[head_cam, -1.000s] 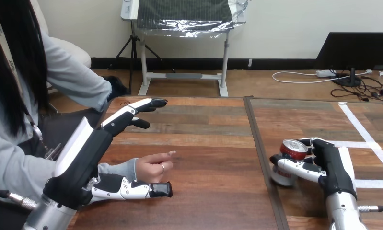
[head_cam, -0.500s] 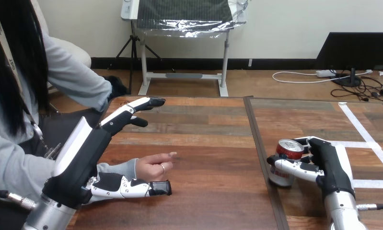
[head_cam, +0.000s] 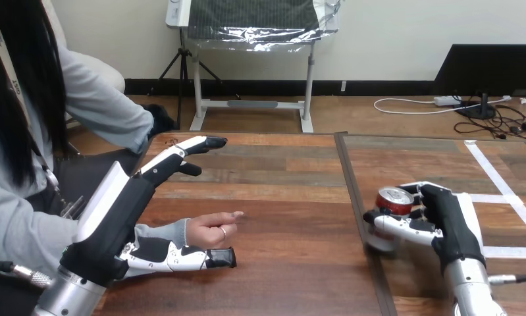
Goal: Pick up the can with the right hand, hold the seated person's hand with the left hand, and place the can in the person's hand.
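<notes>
Can (head_cam: 393, 199), red with silver top, right hand (head_cam: 447, 227) curled round it, left hand (head_cam: 125, 210) open

Red with a silver lid is shown on the cylindrical metal can (head_cam: 393, 201). Brown plank grain, crossed by white tape strips (head_cam: 489, 170), is seen on the wooden table (head_cam: 280, 197).
</notes>
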Robot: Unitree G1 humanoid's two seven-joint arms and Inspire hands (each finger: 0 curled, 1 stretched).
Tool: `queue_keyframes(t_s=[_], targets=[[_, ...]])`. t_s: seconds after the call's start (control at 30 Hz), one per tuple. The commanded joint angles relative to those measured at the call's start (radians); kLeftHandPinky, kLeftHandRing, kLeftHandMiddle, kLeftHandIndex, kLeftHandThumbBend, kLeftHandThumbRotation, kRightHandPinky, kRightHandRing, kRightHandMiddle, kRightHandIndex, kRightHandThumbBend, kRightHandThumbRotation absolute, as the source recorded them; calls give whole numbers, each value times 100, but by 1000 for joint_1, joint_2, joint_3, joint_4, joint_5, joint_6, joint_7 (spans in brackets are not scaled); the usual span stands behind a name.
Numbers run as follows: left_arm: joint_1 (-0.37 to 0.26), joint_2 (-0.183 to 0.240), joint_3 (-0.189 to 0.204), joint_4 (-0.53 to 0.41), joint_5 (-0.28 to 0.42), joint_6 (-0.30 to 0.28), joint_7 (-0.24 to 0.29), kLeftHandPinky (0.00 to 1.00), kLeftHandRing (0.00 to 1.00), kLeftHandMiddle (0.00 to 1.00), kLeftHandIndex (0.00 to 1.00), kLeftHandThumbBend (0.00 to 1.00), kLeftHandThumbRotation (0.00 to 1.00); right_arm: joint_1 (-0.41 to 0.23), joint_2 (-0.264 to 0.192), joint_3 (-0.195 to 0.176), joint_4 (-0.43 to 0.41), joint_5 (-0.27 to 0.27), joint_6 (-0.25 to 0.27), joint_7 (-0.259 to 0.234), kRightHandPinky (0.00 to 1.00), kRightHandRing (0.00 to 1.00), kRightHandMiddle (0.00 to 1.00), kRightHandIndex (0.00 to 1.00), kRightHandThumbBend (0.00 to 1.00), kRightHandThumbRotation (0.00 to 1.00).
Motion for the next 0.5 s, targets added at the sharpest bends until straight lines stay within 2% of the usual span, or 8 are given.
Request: queue_keyframes(t_s=[0.0,0.47], targets=[[-38,14,23,-14,16,3,29,73,86,86,83,100,28,-125,-39,5,-75,-3,-63,5,39,43,52,53,79,0],[-42,23,20,-10,22,14,29,74,86,87,84,100,25,-145,-37,8,-90,-6,-71,27,40,43,51,53,79,0]])
